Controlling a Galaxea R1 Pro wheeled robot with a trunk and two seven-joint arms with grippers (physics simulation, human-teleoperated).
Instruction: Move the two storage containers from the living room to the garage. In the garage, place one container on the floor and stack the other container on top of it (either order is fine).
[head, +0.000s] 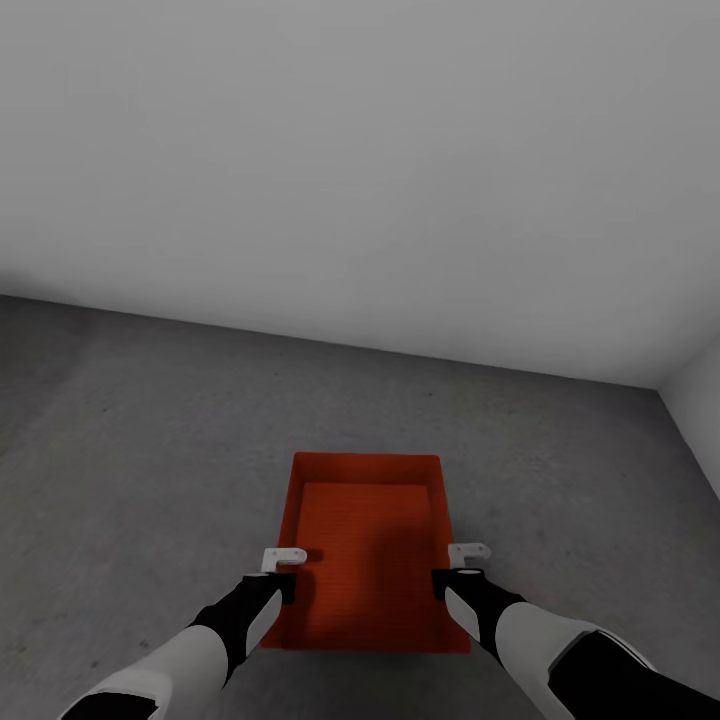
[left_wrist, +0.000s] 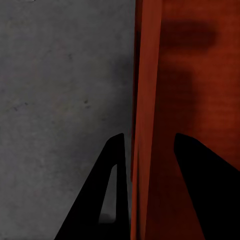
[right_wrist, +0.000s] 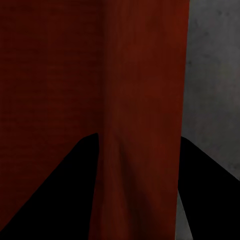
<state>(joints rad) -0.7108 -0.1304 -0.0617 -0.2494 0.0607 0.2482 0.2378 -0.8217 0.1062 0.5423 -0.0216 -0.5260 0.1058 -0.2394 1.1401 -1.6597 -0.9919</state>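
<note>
I am in the garage, facing a pale grey wall (head: 360, 150) at twelve o'clock, with rough dark grey floor (head: 130, 450) all around. One orange-red storage container (head: 365, 545) lies straight ahead of me, low between my two arms, its long axis running from six to twelve o'clock away from my trunk.

My left gripper (head: 282, 562) sits at the container's nine o'clock wall. In the left wrist view that wall (left_wrist: 145, 125) stands between the two dark fingers (left_wrist: 107, 200), one outside over the concrete and one inside the bin, so I judge the gripper pinching the rim, though contact itself is hard to make out.

My right gripper (head: 462, 560) straddles the three o'clock wall (right_wrist: 145, 125) the same way, one finger on each side.

Both arms are equally near, one per long side. Whether the bin is resting on the floor or just above it, I cannot tell; lowering it calls for both grippers moving evenly.
</note>
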